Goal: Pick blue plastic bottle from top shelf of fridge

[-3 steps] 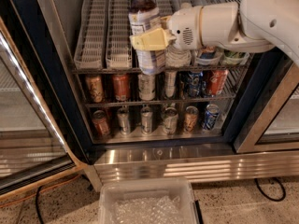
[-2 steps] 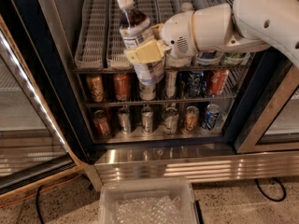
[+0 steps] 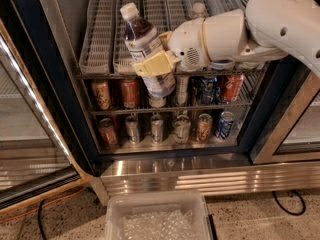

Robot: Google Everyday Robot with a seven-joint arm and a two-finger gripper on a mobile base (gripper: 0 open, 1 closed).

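Gripper (image 3: 156, 64), with pale yellow fingers on a white arm (image 3: 280, 19) reaching in from the right, is clamped around the middle of the bottle (image 3: 141, 39). The bottle is held in the air at the open front of the fridge (image 3: 200, 176), tilted so its white cap points up and to the left. Its base overlaps the row of cans (image 3: 130, 91) lower down. Behind it are the wire lanes of the top shelf (image 3: 100, 39), where a second bottle (image 3: 198, 10) stands further back. A clear bin (image 3: 157, 204) sits on the floor below.
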